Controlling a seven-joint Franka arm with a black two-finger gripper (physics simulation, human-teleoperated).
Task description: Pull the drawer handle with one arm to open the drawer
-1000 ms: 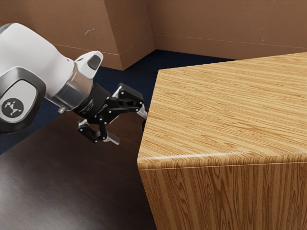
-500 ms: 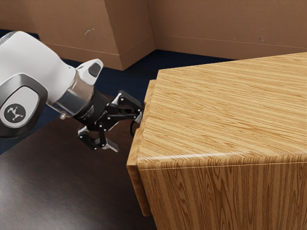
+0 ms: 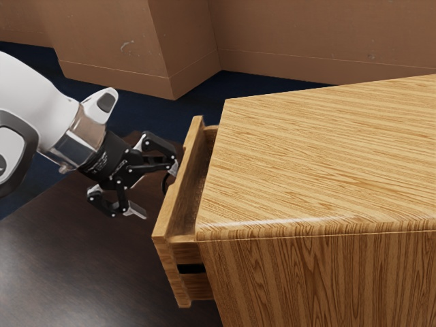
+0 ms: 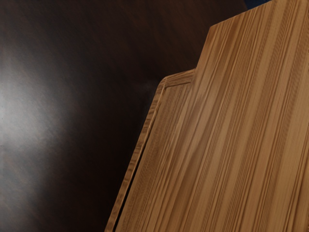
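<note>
Dark table [image 3: 61, 272]; arm [image 3: 48, 122] angled slightly down, pincer [image 3: 154, 189] spread, seemingly hooking handle [image 3: 165, 182] of part-open drawer [image 3: 178, 201].

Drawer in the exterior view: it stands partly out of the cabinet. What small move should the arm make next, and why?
Probably pull the handle a little further out, straight away from the cabinet. The drawer shows just a narrow opening behind its front, so it looks far from fully open. The gripper sits at the handle, fingers open.
</note>
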